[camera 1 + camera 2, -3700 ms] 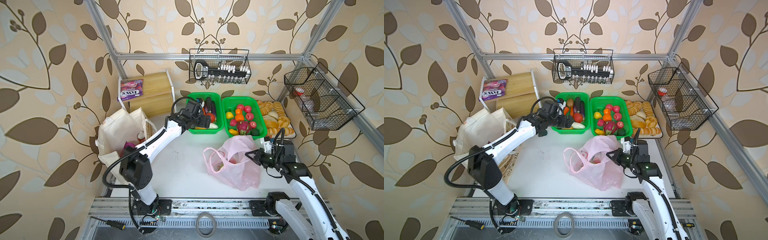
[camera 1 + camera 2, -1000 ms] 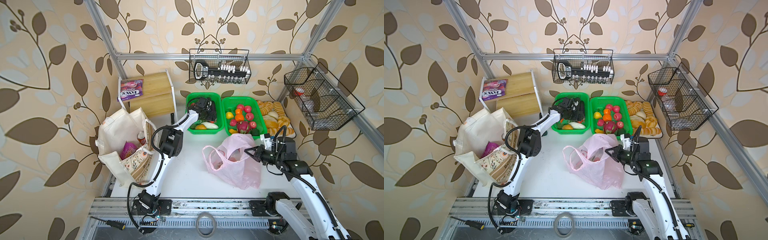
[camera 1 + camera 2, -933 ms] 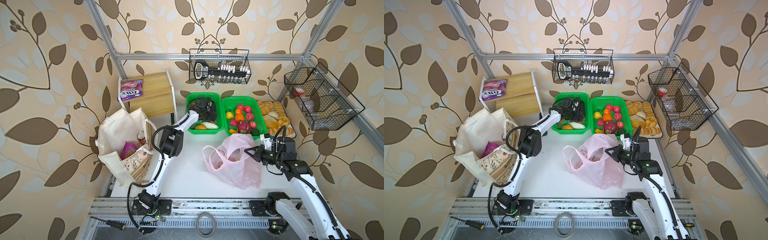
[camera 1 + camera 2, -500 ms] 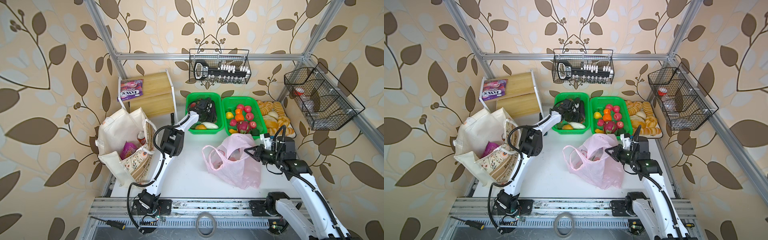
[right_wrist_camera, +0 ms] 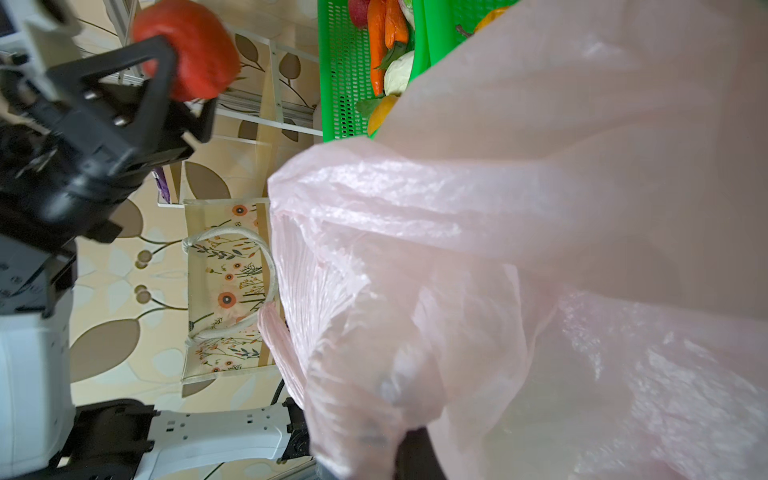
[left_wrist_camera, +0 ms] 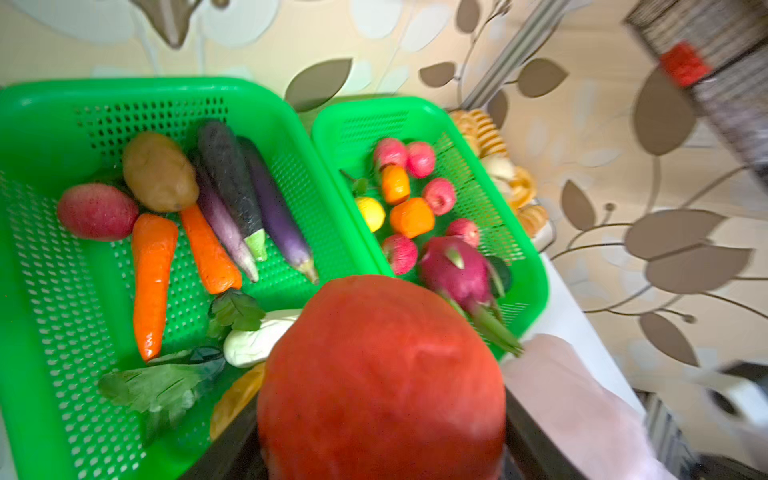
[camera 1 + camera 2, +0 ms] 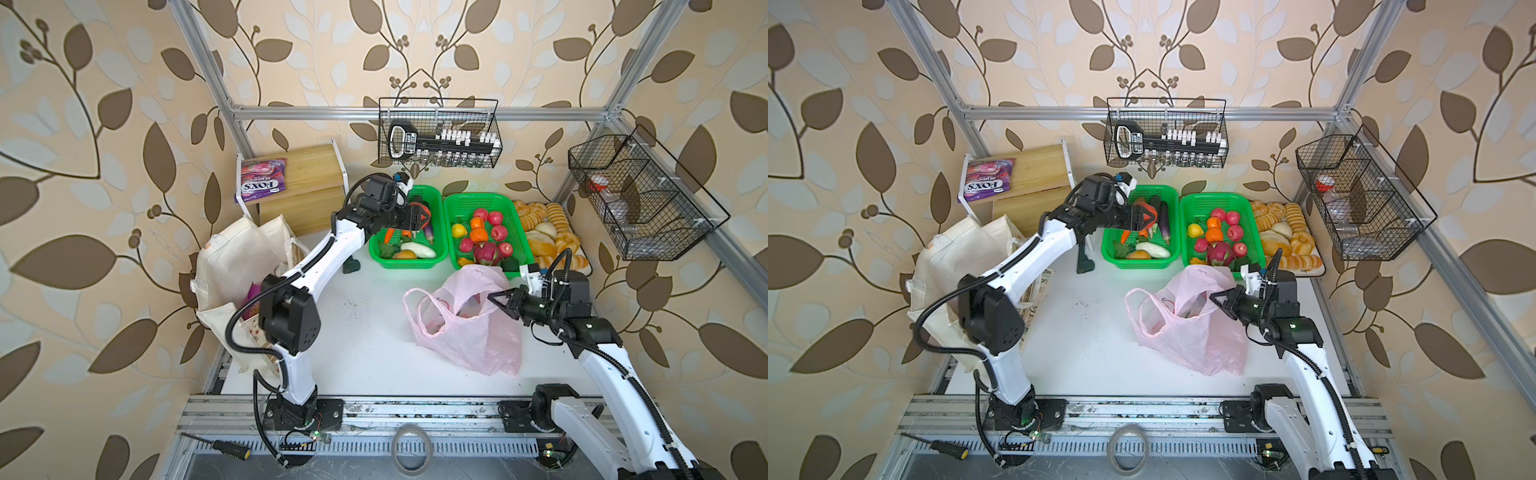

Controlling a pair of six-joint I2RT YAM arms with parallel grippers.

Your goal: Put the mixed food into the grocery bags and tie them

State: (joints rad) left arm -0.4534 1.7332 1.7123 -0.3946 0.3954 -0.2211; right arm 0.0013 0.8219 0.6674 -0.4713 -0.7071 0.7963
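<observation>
Above green basket (image 7: pixel 409 264), left tool (image 7: pixel 417 216) clamps red vegetable (image 6: pixel 382 382)

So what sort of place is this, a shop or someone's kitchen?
Most likely a mock grocery corner for robot practice, not a real shop: a green vegetable basket, a fruit basket, bread rolls, a pink plastic bag and a cloth tote, all inside a bare metal frame.
</observation>
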